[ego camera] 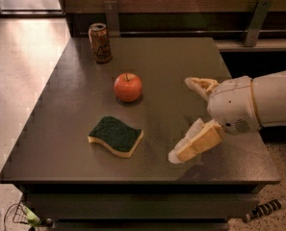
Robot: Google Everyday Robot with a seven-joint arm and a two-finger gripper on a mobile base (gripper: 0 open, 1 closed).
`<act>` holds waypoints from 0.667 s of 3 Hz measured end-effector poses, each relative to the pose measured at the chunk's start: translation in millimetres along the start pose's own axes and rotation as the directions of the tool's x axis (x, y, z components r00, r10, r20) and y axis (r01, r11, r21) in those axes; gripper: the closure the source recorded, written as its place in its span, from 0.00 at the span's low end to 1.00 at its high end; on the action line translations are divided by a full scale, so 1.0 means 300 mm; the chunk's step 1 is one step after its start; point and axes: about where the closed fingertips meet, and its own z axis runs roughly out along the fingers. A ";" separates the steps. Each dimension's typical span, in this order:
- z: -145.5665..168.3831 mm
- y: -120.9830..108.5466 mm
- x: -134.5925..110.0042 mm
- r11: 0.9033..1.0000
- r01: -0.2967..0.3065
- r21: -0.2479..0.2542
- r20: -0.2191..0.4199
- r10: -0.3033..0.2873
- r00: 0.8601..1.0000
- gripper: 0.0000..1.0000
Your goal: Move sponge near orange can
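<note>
The sponge (116, 135), dark green on top with pale yellow foam, lies flat near the table's front edge. The orange can (100, 43) stands upright at the table's far left corner. My gripper (183, 119) is over the right part of the table, to the right of the sponge and well apart from it. It is open and empty, with one finger (200, 84) toward the back and the other finger (195, 144) toward the front.
A red apple (128, 87) stands between the sponge and the can. The dark table (60, 109) has its front edge close below the sponge. A rail with metal posts (256, 15) runs behind the table. Bare floor lies to the left.
</note>
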 end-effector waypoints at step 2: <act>0.177 0.085 0.050 0.998 -0.024 -0.066 0.039 0.027 0.999 0.00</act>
